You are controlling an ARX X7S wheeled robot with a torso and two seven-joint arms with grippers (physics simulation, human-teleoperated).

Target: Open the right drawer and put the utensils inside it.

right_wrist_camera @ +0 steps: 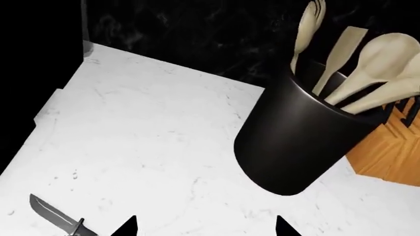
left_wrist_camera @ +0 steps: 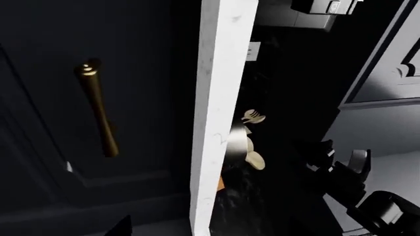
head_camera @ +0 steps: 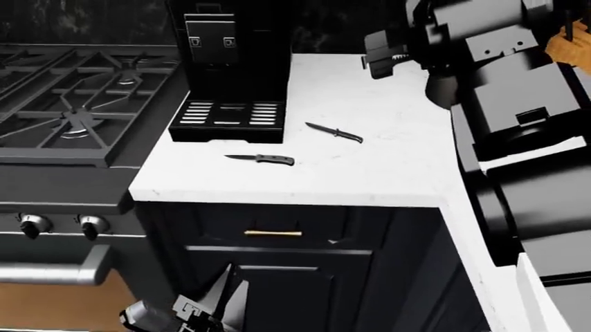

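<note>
The right drawer (head_camera: 268, 223) sits shut under the white counter, its dark navy front carrying a short brass handle (head_camera: 273, 234). The left wrist view shows that handle (left_wrist_camera: 98, 108) close ahead. My left gripper (head_camera: 224, 294) hangs open below the drawer, apart from the handle; one fingertip (left_wrist_camera: 123, 227) shows. Two utensils lie on the counter: a grey-handled knife (head_camera: 263, 159) and a slim black knife (head_camera: 334, 133). My right gripper (right_wrist_camera: 204, 227) is open above the counter's back right, holding nothing. A knife (right_wrist_camera: 62, 219) lies off to its side.
A black coffee machine (head_camera: 231, 69) stands behind the knives. The gas stove (head_camera: 74, 104) and its oven handle (head_camera: 55, 273) are at the left. A black crock (right_wrist_camera: 295, 142) of wooden spoons stands close in front of my right gripper. The counter edge (left_wrist_camera: 220, 118) overhangs the drawer.
</note>
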